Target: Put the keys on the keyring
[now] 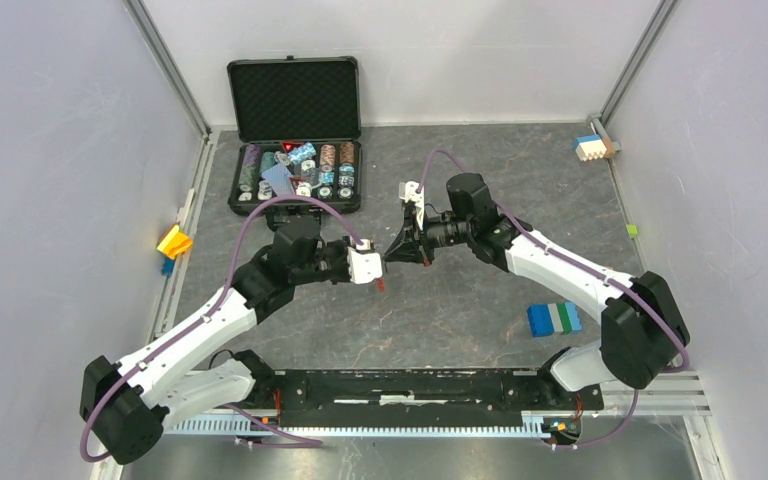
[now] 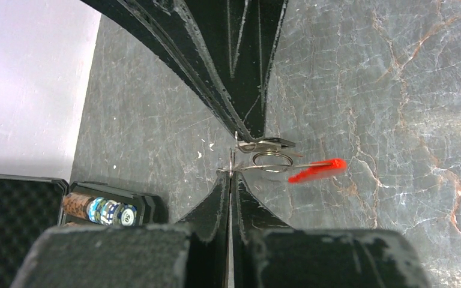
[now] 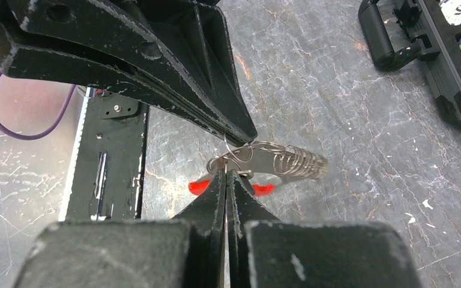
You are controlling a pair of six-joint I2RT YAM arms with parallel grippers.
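Observation:
My two grippers meet tip to tip above the middle of the table. The left gripper (image 1: pixel 372 266) (image 2: pixel 231 174) is shut on the thin wire of the keyring (image 2: pixel 272 161). The keyring's red tag (image 2: pixel 318 170) (image 1: pixel 381 285) hangs below. The right gripper (image 1: pixel 397 252) (image 3: pixel 227 173) is shut on a small silvery piece (image 2: pixel 263 144) that appears to be the key's blade, pressed against the ring. The key's black head does not show clearly. A coil of silver rings (image 3: pixel 300 162) hangs beside the right fingertips, and the red tag (image 3: pixel 263 189) shows behind them.
An open black case of poker chips (image 1: pixel 295 165) (image 2: pixel 105 210) (image 3: pixel 450 90) stands at the back. A blue, white and green block (image 1: pixel 553 318) lies to the right. A yellow block (image 1: pixel 173 242) sits at the left wall and a white and blue one (image 1: pixel 593 148) at the far right corner.

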